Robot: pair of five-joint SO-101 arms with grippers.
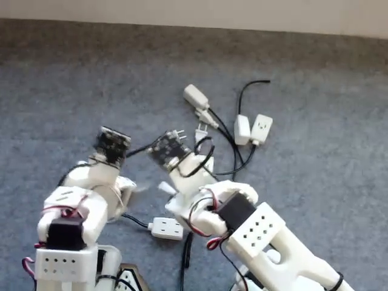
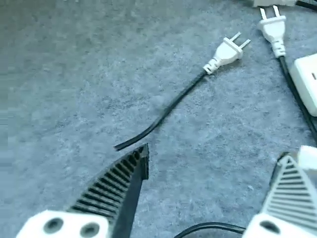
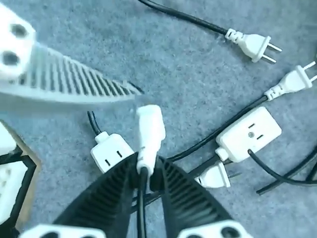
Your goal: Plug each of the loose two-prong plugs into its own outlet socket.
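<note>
Pickup done, insertion pending. Toward the front edge of the tabletop (image 1: 327,182) lies the near socket (image 1: 167,228). Beyond it, the right gripper (image 3: 147,161) pinches the held plug (image 3: 150,131); the left gripper (image 2: 215,153) is spread and empty. Next: align prongs with slots. Farther off: three loose plugs (image 3: 252,45), apparently four more sockets (image 1: 262,128).

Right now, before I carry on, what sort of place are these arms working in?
Probably an indoor robot test bench: grey carpet covers the surface, a pale strip, maybe a wall, runs behind it, and loose plugs and outlet sockets lie scattered.
</note>
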